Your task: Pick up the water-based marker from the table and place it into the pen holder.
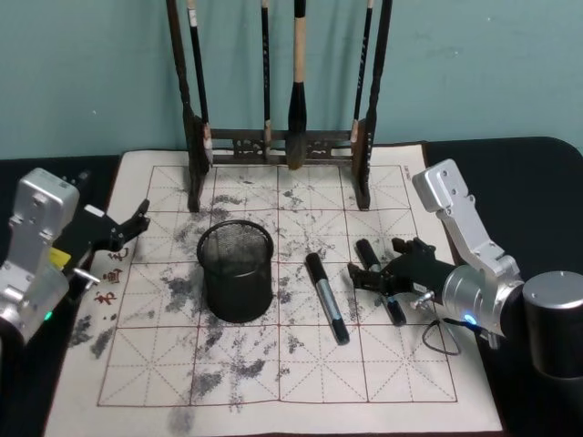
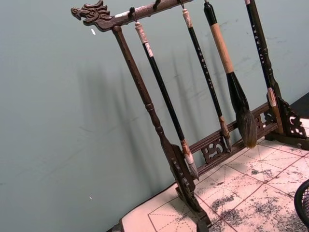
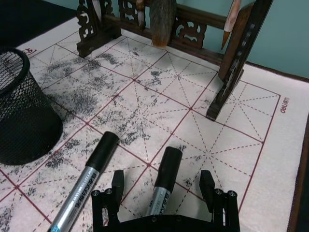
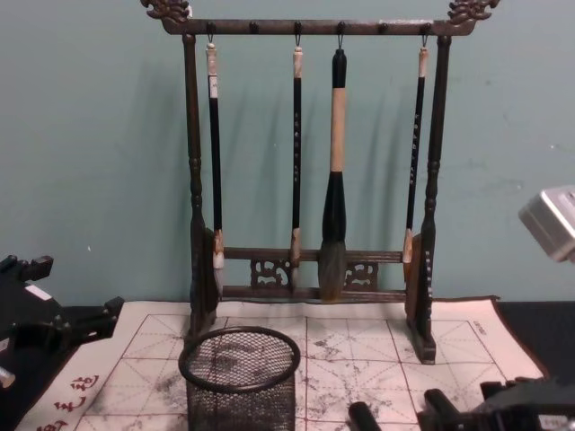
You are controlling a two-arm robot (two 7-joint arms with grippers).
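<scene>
Two black-capped, silver-barrelled markers lie on the table's gridded mat (image 1: pixel 410 382), right of the black mesh pen holder (image 1: pixel 235 273). My right gripper (image 1: pixel 378 275) is open, low over the mat, with its fingers on either side of the right-hand marker (image 1: pixel 369 253). In the right wrist view that marker (image 3: pixel 164 181) lies between the two fingertips (image 3: pixel 117 181), untouched, and the other marker (image 3: pixel 89 179) lies just outside them, nearer the pen holder (image 3: pixel 21 111). My left gripper (image 1: pixel 135 223) is parked open at the mat's left edge.
A tall dark wooden rack (image 1: pixel 273 137) hung with brushes stands along the back of the mat, behind the pen holder. The second marker (image 1: pixel 326 299) lies between the holder and my right gripper. A dark grey cylinder (image 1: pixel 554 319) sits at the right edge.
</scene>
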